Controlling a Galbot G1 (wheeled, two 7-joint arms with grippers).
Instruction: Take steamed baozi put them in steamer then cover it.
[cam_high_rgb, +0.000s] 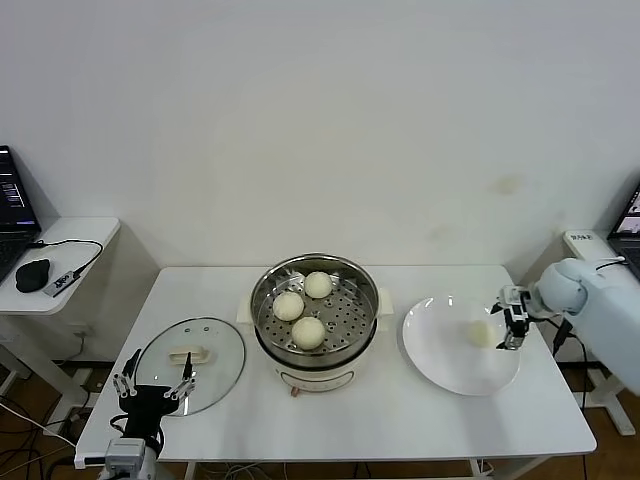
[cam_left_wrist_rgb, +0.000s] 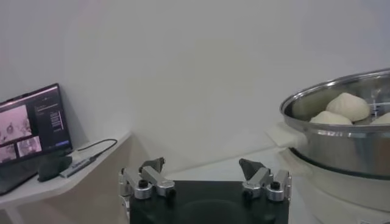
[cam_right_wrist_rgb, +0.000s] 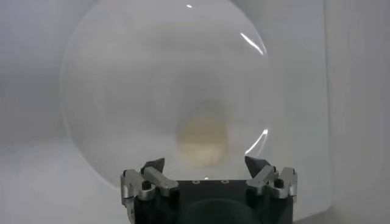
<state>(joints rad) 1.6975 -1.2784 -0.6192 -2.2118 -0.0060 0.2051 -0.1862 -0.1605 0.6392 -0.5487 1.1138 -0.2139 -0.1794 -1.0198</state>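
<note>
The steamer (cam_high_rgb: 345, 318) stands mid-table with three steamed baozi (cam_high_rgb: 308, 332) in its steel basket. A fourth baozi (cam_high_rgb: 480, 333) lies on the white plate (cam_high_rgb: 440, 362) to the right. My right gripper (cam_high_rgb: 509, 336) hovers open at the plate's right side, just beside that baozi and apart from it. In the right wrist view the baozi (cam_right_wrist_rgb: 202, 139) sits ahead of the open right gripper (cam_right_wrist_rgb: 206, 165). The glass lid (cam_high_rgb: 205, 375) lies flat on the table's left. My left gripper (cam_high_rgb: 153, 386) is open at the lid's near edge. The left wrist view shows the steamer (cam_left_wrist_rgb: 341, 143) off to one side.
A side table at the left holds a laptop (cam_left_wrist_rgb: 30, 125) and a black mouse (cam_high_rgb: 33, 272) with a cable. Another laptop (cam_high_rgb: 630, 215) stands at the far right. The white wall runs close behind the table.
</note>
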